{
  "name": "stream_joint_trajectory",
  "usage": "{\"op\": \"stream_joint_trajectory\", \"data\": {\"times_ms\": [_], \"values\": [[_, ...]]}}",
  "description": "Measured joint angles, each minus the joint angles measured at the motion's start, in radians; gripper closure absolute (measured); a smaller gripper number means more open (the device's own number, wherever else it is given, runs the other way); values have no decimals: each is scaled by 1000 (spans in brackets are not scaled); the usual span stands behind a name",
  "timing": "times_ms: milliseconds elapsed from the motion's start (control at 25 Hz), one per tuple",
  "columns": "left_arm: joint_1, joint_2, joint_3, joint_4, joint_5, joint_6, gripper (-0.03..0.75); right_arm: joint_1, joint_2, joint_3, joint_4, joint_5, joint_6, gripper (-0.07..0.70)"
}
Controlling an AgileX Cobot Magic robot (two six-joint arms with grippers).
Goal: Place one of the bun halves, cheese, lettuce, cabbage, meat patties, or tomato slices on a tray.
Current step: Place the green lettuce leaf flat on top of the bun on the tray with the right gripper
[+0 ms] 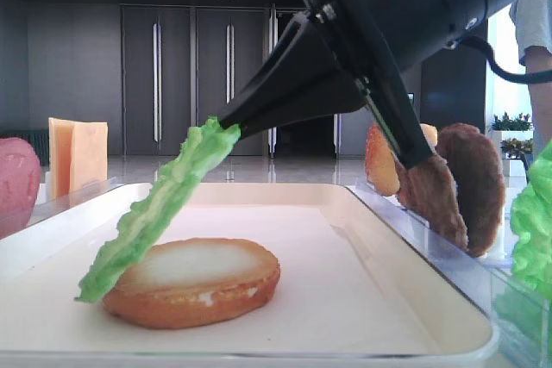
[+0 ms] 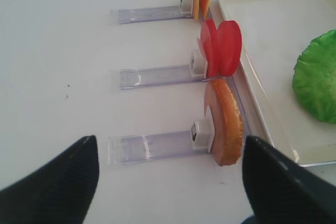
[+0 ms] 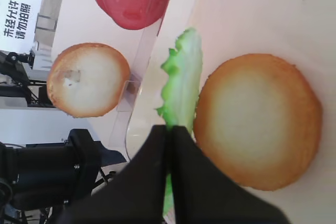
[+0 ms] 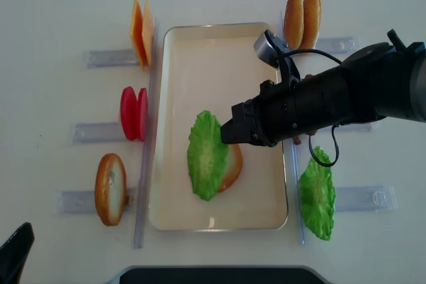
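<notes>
Three clear plastic racks [image 4: 100, 130] lie on the white table [image 4: 53, 24] along the tray's left side: the far one bears pale yellow-orange square cheese slices [image 4: 141, 31], the middle one red round tomato slices [image 4: 134, 112], and the near one a golden-brown bun half with a pale face [image 4: 110, 189], standing on edge. Near this last rack the left gripper [image 2: 168, 182] hangs over bare table with its black fingers [image 2: 58, 182] spread wide, nothing between them. At centre sits the large cream-white rectangular tray with a low rim [image 4: 219, 224]; on it a second golden-brown bun half [image 1: 194, 282] lies flat, pale face up. Over that bun slants the bright green ruffled lettuce leaf [image 4: 208, 155], its lower end touching the tray floor beside the bun and its upper end pinched between the closed black tips of the right gripper [image 4: 229, 132], which reaches in from the right. Right of the tray, further racks hold speckled orange-gold bun halves [image 4: 301, 16] at the far end and another green lettuce leaf [image 4: 317, 194] at the near end; dark brown round meat patties [image 1: 470, 183] stand between them.
</notes>
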Motion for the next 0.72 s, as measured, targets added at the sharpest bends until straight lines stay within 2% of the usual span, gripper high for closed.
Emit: {"op": "stream_joint_trajectory", "data": {"times_ms": [720], "values": [[0, 0, 0, 0, 0, 0, 62, -23, 0, 0, -75, -4, 1, 611]]}}
